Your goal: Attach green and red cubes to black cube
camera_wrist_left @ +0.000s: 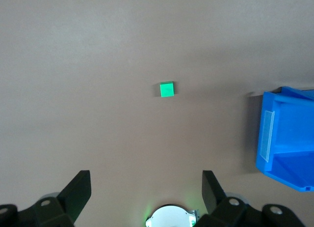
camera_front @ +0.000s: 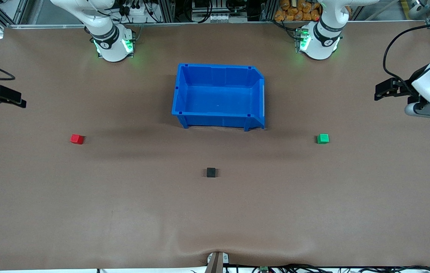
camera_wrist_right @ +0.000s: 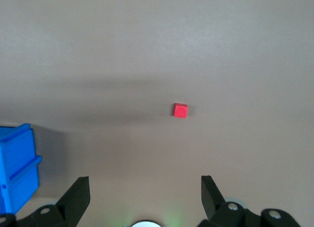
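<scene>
Blue bin (camera_front: 218, 94) as landmark: black cube (camera_front: 211, 172) sits nearer the front camera than the bin, alone on the table (camera_front: 123, 212). Green cube (camera_front: 323, 138) toward the left arm's end, red cube (camera_front: 77, 139) toward the right arm's end. Left gripper (camera_wrist_left: 146, 190) spread, empty, up over the table's left-arm end; right gripper (camera_wrist_right: 145, 190) spread, empty, over the right-arm end

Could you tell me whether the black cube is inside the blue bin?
No, the black cube sits alone on the bare table, nearer the front camera than the blue bin, which holds nothing.
</scene>
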{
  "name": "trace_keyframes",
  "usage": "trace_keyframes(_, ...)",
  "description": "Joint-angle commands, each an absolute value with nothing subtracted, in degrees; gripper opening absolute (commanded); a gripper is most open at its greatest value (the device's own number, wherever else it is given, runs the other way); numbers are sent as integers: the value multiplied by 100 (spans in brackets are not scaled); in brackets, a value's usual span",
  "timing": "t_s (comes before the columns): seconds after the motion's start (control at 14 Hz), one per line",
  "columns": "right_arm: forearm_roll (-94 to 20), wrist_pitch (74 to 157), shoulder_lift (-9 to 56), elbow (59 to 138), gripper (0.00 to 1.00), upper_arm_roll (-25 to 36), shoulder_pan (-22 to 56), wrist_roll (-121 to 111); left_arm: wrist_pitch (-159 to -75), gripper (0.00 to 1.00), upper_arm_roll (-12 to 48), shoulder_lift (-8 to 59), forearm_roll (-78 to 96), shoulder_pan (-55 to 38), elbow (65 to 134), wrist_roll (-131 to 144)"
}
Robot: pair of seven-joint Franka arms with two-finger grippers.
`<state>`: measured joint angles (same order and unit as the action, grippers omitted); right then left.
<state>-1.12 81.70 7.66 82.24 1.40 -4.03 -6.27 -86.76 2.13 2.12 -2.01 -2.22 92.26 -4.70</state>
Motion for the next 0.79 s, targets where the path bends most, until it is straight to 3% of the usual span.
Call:
trace_keyframes(0.0,-97,8236,1420,8147,100,9,-615,-704,-9112,100,325,114,-123,-211,9763,-492)
trace_keyframes(0.14,-176,8288,1660,8200,100,18,-860,-703,-9420,100,343,79,-123,-220,10132,-501)
trace_keyframes(0.36,-509,8314,2573,8165,100,26,-1343,-738,-9965,100,465,70,-114,-220,10755,-344)
trace_keyframes(0.71,-483,9245,3286,8586,100,53,-1643,-651,-11562,100,659,70,-123,-159,12056,-62)
